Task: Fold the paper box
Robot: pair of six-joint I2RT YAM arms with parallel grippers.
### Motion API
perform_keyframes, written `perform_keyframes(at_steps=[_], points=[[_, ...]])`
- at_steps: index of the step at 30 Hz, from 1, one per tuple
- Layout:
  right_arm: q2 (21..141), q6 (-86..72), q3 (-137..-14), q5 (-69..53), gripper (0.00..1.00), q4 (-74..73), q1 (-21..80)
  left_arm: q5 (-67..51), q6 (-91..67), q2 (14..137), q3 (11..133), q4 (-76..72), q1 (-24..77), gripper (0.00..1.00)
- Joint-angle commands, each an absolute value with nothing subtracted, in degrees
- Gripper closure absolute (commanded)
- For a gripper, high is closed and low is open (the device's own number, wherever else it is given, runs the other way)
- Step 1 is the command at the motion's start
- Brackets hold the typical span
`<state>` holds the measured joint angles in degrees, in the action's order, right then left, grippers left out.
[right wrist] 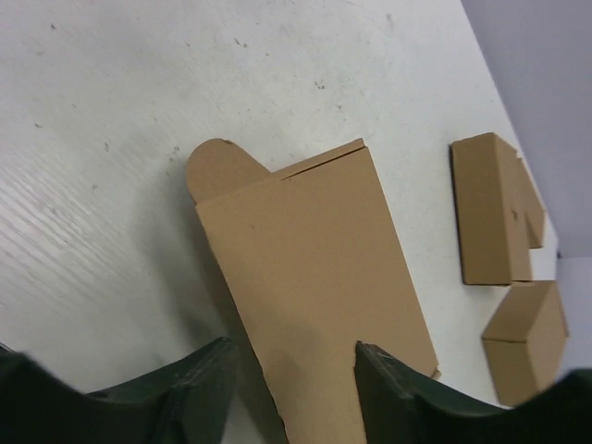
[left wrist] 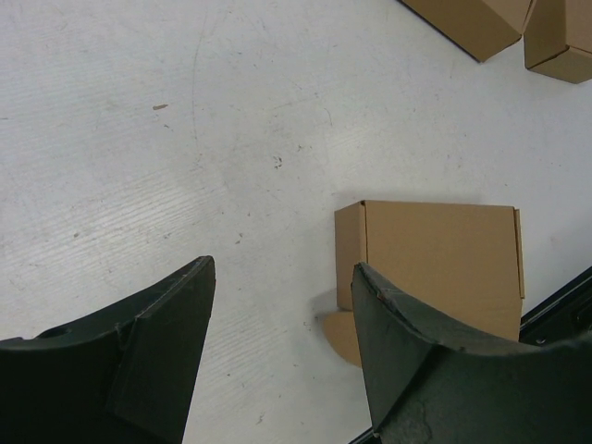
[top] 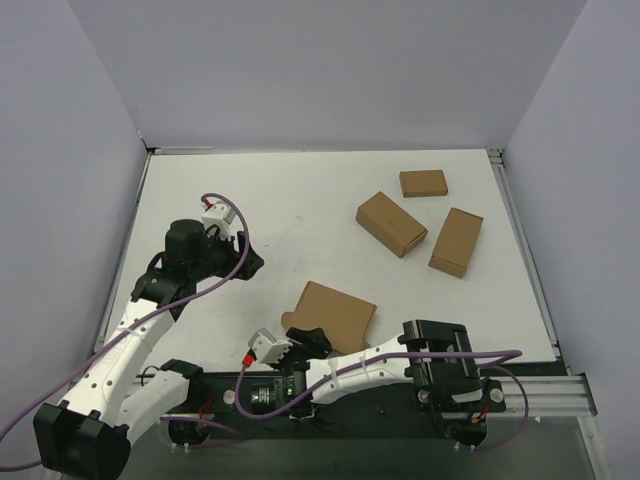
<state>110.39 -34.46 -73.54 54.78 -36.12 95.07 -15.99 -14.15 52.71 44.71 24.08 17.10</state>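
You've got the right gripper (right wrist: 294, 356) astride the paper box (right wrist: 305, 259) at its near end (gripping? can't tell); left gripper (left wrist: 282, 268), fingers spread w/ nothing btwn them, hovers over table (left wrist: 185, 139) to far left.

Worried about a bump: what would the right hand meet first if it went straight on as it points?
Most likely the paper box, lying straight ahead of the right hand; the depth between them is unclear.

Nothing legible is showing in any view: no print, label or number is appearing on the paper box (top: 335, 312), smaller boxes (top: 391, 223) or bench (top: 280, 200).
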Motion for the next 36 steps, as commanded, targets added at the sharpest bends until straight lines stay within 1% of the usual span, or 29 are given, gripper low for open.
perform_keyframes(at_steps=[1,4,7,9,10,12,15,16,17,19,24,27,29,30,32,33,35,36], points=[[111.09,-34.19,-74.97,61.61,0.59,-44.65,96.15,-17.23,-13.01,52.56,44.74,21.27,16.61,0.3],[110.48,-33.57,-74.18,60.65,0.69,-44.56,96.07,-17.4,-13.01,52.56,44.65,21.18,16.7,0.3],[110.13,-33.84,-72.78,60.12,0.71,-44.39,95.54,-17.67,-13.1,52.56,44.65,21.18,16.7,0.3],[110.13,-33.49,-72.51,59.59,0.69,-44.3,95.62,-17.67,-13.1,52.38,44.56,21.18,16.61,0.3],[110.13,-32.88,-72.6,59.07,0.64,-44.12,95.71,-17.67,-13.01,52.38,44.56,21.18,16.61,0.3],[110.04,-32.17,-73.12,57.92,0.61,-43.33,96.59,-17.67,-13.01,52.38,44.47,21.27,16.61,0.3],[110.48,-32.43,-73.13,56.08,0.53,-42.54,97.03,-17.75,-13.01,52.21,44.39,21.27,16.61,0.3],[110.65,-32.78,-72.95,55.99,0.48,-42.63,97.03,-17.75,-13.01,52.12,44.38,21.36,16.7,0.3],[111.09,-33.04,-72.6,55.81,0.46,-42.45,96.68,-17.75,-13.01,52.03,44.38,21.36,16.61,0.3],[111.53,-33.05,-71.63,55.2,0.44,-41.75,96.07,-17.84,-13.01,52.12,44.3,21.27,16.61,0.3],[112.24,-32.09,-69.97,54.76,0.44,-39.74,93.44,-17.93,-13.01,52.29,44.3,21.27,16.61,0.29],[111.97,-31.3,-68.21,54.67,0.48,-38.59,92.03,-17.84,-13.01,52.38,44.3,21.36,16.61,0.29],[111.62,-30.5,-67.5,55.8,0.57,-38.32,91.58,-17.75,-13.01,52.47,44.3,21.36,16.61,0.29],[111.62,-29.37,-67.41,56.25,0.67,-38.23,91.58,-17.75,-12.92,52.56,44.38,21.36,16.61,0.29],[111.1,-28.39,-67.59,56.51,0.75,-38.23,91.58,-17.84,-12.92,52.82,44.47,21.36,16.61,0.29],[111.01,-27.87,-67.67,56.43,0.82,-38.23,91.58,-17.84,-12.92,52.91,44.47,21.36,16.61,0.3],[109.96,-25.76,-67.85,55.9,0.87,-38.15,91.67,-17.93,-12.92,53.09,44.47,21.27,16.61,0.3],[109.26,-25.06,-67.76,55.46,0.94,-38.14,91.76,-17.93,-12.92,53.09,44.47,21.36,16.61,0.29]])
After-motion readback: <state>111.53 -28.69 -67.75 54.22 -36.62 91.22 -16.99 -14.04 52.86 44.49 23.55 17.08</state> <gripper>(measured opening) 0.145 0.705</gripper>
